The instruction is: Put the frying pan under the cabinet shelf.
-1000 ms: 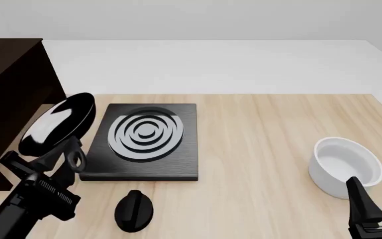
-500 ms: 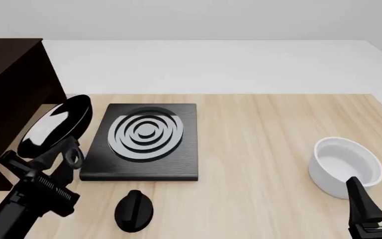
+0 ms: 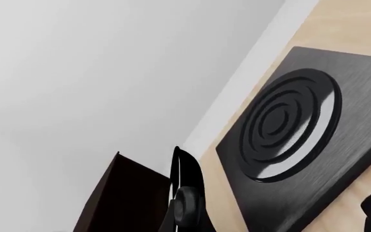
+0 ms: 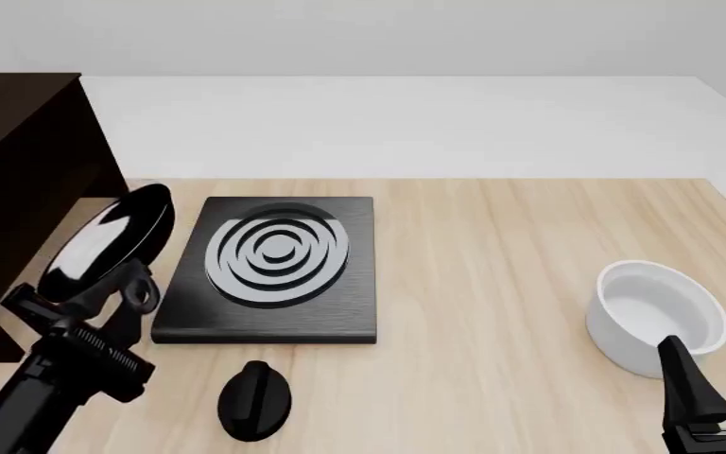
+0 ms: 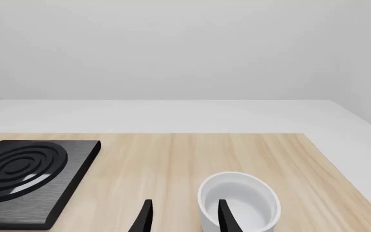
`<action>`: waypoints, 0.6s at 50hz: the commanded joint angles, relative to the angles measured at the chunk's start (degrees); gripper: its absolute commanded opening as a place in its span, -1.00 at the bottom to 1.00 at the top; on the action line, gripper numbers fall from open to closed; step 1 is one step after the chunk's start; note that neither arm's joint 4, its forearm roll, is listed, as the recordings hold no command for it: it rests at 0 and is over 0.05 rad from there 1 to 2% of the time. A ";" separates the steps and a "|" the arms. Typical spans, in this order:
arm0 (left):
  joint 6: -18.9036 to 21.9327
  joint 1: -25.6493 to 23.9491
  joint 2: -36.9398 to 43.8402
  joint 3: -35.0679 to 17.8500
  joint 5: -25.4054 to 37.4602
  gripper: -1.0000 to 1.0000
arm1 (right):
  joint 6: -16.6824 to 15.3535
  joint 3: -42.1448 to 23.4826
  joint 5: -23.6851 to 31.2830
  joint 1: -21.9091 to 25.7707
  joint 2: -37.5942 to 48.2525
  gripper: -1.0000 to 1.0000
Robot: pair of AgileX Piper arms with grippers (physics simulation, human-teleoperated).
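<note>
In the left wrist view I see the frying pan (image 3: 187, 188) edge-on at the lower middle, next to the cabinet shelf (image 3: 124, 203) at lower left, the burner (image 3: 301, 140) at right.

In the front view, my left tool (image 4: 86, 305) is clamped on the pan's (image 4: 109, 241) short handle at middle left, pan tilted up beside the cabinet (image 4: 23, 199). It looks stiff, glossy and slippery; the handle seems the best hold.

In the right wrist view, my right tool (image 5: 182, 217) is spread apart, empty, near the bowl (image 5: 240, 200) on the desk (image 5: 172, 159).

L tool (image 4: 86, 307) clamped, raised; R tool (image 5: 182, 217) apart, low.
</note>
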 commanded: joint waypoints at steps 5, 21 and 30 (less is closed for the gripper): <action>-0.57 1.72 6.97 -0.82 -7.31 -1.00 | -0.02 0.00 0.01 0.01 0.00 1.00; -1.03 3.90 10.58 -1.87 -9.16 -1.00 | 0.01 0.00 -0.01 0.01 0.00 1.00; -0.75 4.94 11.63 -2.61 -9.23 -1.00 | -0.01 0.00 0.00 0.01 0.00 1.00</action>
